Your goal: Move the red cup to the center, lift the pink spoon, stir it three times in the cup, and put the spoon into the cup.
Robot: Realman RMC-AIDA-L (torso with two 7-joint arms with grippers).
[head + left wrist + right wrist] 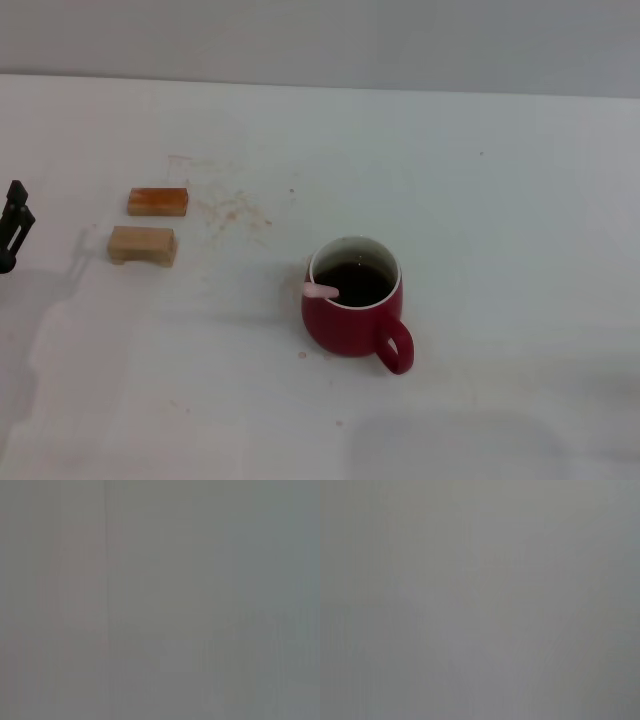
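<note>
The cup [354, 310] was seen upright near the middle of the white counter [500, 200], its handle turned toward the near right and dark liquid inside. The spoon [322, 291] was set in it, only its pink handle end showing over the left rim. Farther off to the left, two wooden blocks [143, 245] lay one behind the other. At the left edge, the left pincer [14, 228] was glimpsed; whether apart or together could not be told. Both wrist views were blank grey.

2 wooden blocks [150, 223] on white table [480, 200], reddish stains [232, 208] nearby.
</note>
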